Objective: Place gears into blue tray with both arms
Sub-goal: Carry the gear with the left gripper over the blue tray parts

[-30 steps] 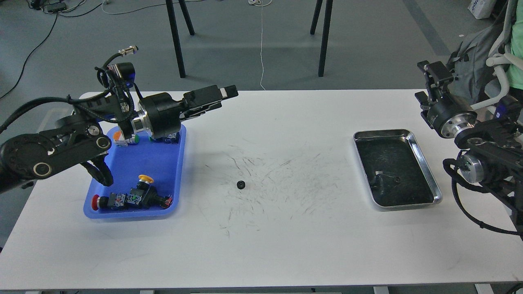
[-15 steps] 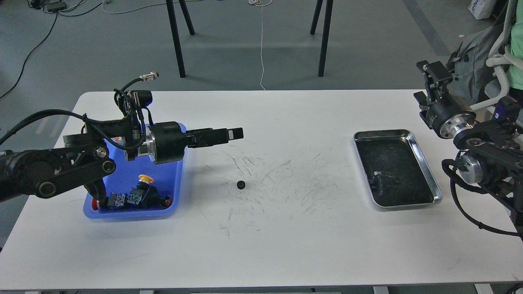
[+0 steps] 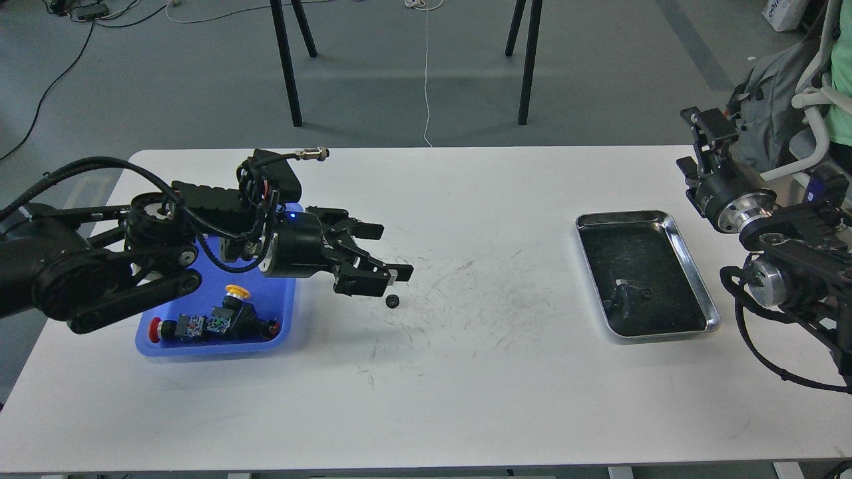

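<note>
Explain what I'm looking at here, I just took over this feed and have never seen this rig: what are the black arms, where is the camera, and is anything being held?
The single camera sits in the robot's head, looking forward and down at a white table. The two black jointed things are the robot's own arms. The left gripper reaches over the table with its fingers spread open, close to a tiny black gear lying on the tabletop; it holds nothing. The right gripper is raised at the right edge, too dark to tell whether it is open. On the left sits a blue tray containing coloured push-button switches. On the right is a steel tray with a dark bottom, where a second small gear seems to lie.
</note>
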